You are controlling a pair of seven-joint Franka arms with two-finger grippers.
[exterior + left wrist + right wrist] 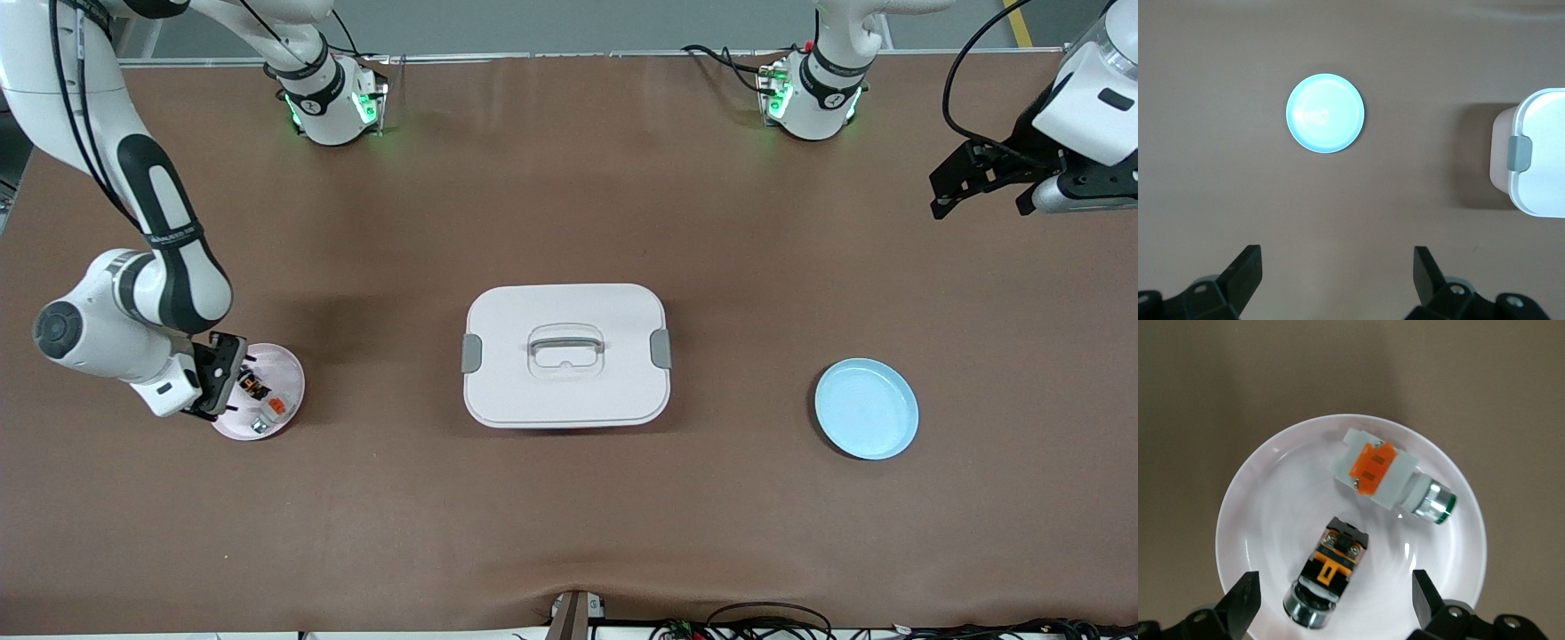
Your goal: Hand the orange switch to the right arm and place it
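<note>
Orange switch (pixel 1331 570) lying in pink plate (pixel 289 378) at right arm's end of table, beside whitish-grey part (pixel 1395 477). I'm holding right gripper (pixel 1331 603) just over plate, fingers spread wide, nothing gripped, switch sitting between them, long axis running roughly along finger gap. Left gripper (pixel 1338 277) hanging open, empty, waiting over bare table near blue plate (pixel 1325 113), well apart. I'm judging right arm far nearer

two plates (pixel 867 409), two switches (pixel 1333 570), one lidded box (pixel 566 355)
</note>
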